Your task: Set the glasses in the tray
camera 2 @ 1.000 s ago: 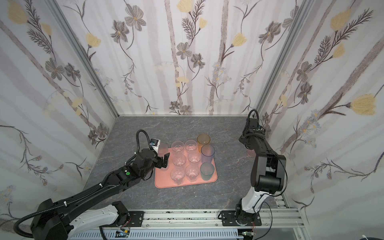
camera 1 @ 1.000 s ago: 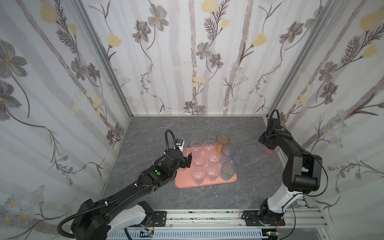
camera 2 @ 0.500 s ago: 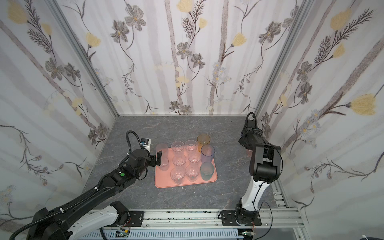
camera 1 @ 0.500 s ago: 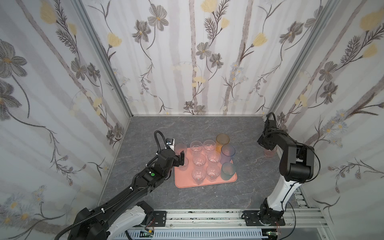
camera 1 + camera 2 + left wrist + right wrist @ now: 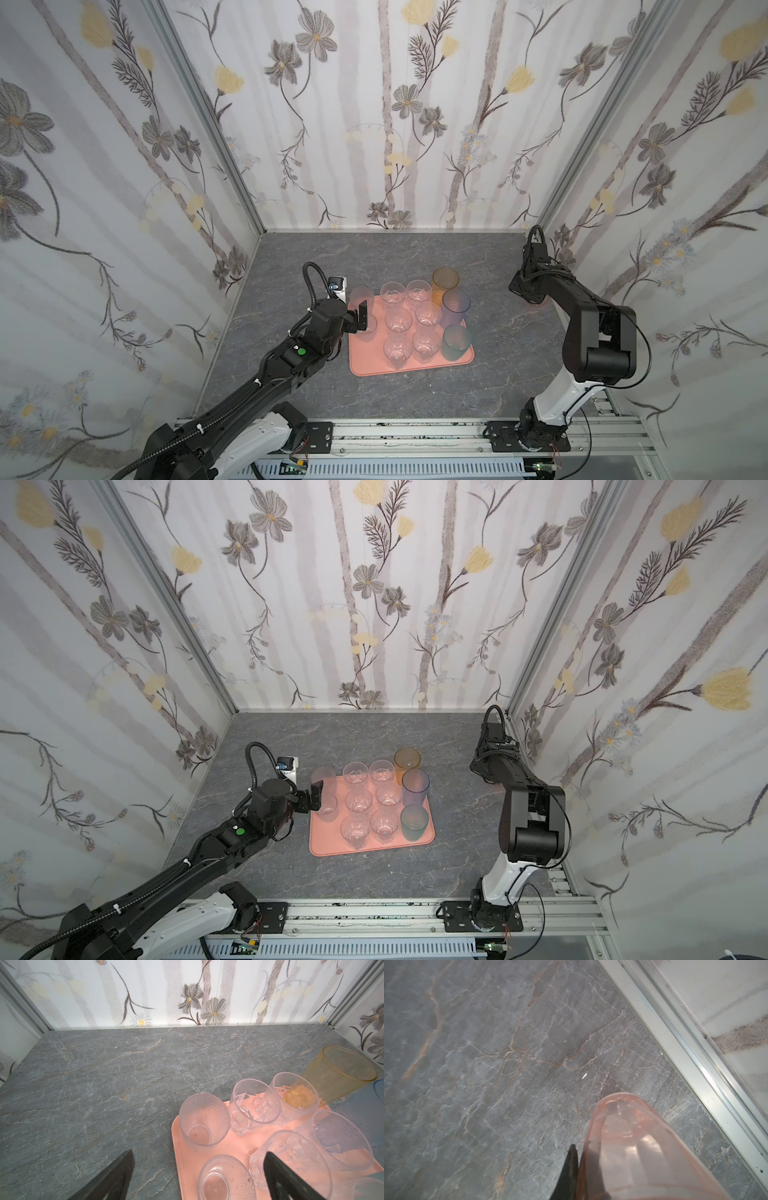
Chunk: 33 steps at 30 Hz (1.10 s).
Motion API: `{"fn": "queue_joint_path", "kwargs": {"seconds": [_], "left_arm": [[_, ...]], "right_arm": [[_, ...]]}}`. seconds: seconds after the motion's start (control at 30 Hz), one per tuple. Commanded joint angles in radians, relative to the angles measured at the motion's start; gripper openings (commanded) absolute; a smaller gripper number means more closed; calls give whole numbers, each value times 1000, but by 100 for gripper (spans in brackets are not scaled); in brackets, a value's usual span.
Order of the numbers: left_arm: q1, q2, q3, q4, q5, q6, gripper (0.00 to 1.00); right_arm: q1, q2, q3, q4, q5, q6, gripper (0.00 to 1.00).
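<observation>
The salmon-pink tray point(image 5: 415, 365) point(image 5: 328, 848) lies mid-table and holds several glasses: clear ones point(image 5: 392, 293), an amber one point(image 5: 445, 281), a blue-purple one point(image 5: 456, 305), a teal one point(image 5: 456, 343) and a tall frosted one point(image 5: 204, 1120). My left gripper point(image 5: 360, 318) point(image 5: 198, 1153) hangs open over the tray's left edge, and a short frosted glass point(image 5: 225, 1178) stands loose between its fingers. By the right wall, my right gripper point(image 5: 530, 297) point(image 5: 580, 1151) is shut on the wall of the orange-pink glass point(image 5: 633, 1147), one finger outside it and one inside.
The flowered right wall and its metal rail point(image 5: 685, 1053) run close beside the right gripper. The back wall point(image 5: 187, 1001) stands well behind the tray. Bare grey stone table point(image 5: 299, 270) lies left of the tray and in front of it.
The right gripper has closed on the orange-pink glass and its arm has shifted. The left gripper, open throughout, has drawn back slightly to the left from the tray.
</observation>
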Motion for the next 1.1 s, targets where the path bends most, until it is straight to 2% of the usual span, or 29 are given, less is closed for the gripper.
{"fn": "queue_joint_path", "kwargs": {"seconds": [0.0, 0.5, 0.77, 0.87, 1.07], "left_arm": [[1, -8, -4, 22, 0, -17, 100], [2, -8, -15, 18, -5, -28, 100], [2, 15, -14, 18, -15, -39, 100], [4, 5, -10, 12, -50, -50, 100], [88, -34, 6, -47, -87, -49, 100]], "right_arm": [[31, -57, -9, 5, -7, 11, 0], [176, -413, -40, -170, -11, 25, 0], [275, -524, 84, -331, 3, 32, 0], [416, -518, 173, -381, -8, 71, 0], [823, -354, 367, -412, -43, 148, 0]]}}
